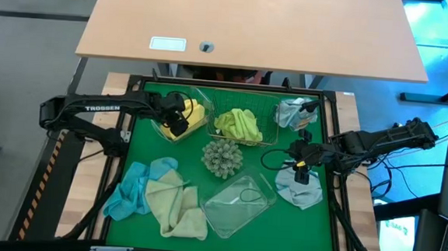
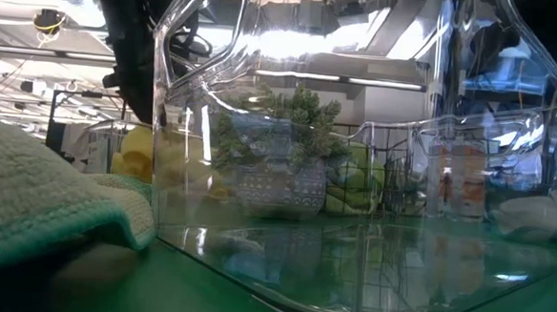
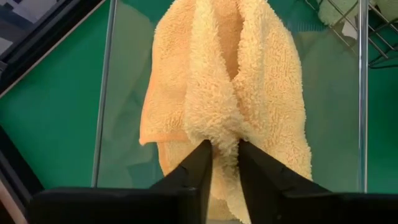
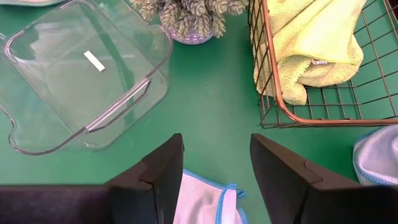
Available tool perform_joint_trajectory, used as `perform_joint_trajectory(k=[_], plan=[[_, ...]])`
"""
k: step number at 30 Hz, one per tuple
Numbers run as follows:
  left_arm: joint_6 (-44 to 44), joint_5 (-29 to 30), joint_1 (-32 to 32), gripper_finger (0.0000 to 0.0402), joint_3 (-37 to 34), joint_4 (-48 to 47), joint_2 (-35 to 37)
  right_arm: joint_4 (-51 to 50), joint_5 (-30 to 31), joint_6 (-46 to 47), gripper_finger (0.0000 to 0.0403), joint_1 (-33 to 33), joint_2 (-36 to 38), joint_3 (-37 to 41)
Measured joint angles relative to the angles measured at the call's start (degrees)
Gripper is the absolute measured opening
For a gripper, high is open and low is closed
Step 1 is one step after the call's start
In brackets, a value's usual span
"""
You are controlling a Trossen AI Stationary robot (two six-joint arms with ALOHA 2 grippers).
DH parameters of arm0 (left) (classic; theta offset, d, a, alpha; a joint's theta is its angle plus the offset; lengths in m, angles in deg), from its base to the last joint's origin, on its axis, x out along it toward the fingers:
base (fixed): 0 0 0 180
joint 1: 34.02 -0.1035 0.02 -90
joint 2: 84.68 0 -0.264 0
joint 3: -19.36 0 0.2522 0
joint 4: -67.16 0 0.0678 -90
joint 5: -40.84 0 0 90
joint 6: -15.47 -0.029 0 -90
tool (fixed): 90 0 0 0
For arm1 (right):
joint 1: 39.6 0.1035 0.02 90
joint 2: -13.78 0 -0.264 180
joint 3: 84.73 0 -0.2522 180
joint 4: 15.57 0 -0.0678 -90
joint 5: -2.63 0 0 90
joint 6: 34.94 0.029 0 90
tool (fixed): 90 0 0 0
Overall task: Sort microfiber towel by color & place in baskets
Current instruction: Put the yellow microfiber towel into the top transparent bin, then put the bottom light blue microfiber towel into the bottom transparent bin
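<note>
My left gripper is shut on a bright yellow towel inside the clear tub at the far left. My right gripper is open and hovers well above a light blue towel lying flat near the table's right edge, touching nothing. A lime green towel lies in the wire-mesh basket. A second clear tub stands with no towel in it at the near middle. A light blue towel and a pale sage one lie crumpled at the near left. Another blue towel lies at the far right. My left gripper pinches a raised fold of the yellow towel between its two fingers, several layers bunched together. The fingers come from above, slanting down. The rest of the towel spreads away from the fingers over the tub's clear floor.
A spiky grey-green ball sits at the table's middle between the basket and the near tub. In the low view a small bottle with an orange label shows behind the near tub. Bare green mat lies between the near tub and the wire basket.
</note>
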Motion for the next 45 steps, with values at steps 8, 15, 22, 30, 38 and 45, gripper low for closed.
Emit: perform_joint_trajectory(k=[8, 15, 22, 30, 38, 45], plan=[[-2.4, -3.3, 0.0, 0.0118, 5.7, -5.3, 0.3, 0.0, -1.4, 0.0, 0.0186, 0.0, 0.0, 0.0], [-3.1, -4.6, 0.1, 0.0117, 15.9, -9.0, 0.3, -1.5, -4.9, 5.9, 0.0186, 0.0, 0.0, 0.0], [-3.1, -4.6, 2.3, 0.0117, 18.3, -6.5, 0.3, -5.7, -5.0, 13.3, 0.0186, 0.0, 0.0, 5.9], [-3.0, -4.6, 5.1, 0.0117, 18.3, -6.4, 0.3, -3.2, -8.6, 19.1, 0.0186, 0.0, -0.4, 15.4], [-2.9, -4.4, 6.4, 0.0117, 18.3, -6.3, 0.3, 3.5, -9.3, 19.8, 0.0186, 0.0, -2.2, 22.8], [-2.9, -4.4, 6.4, 0.0117, 18.3, -5.2, 0.3, 8.0, -12.0, 19.8, 0.0186, 0.0, -6.2, 26.3]])
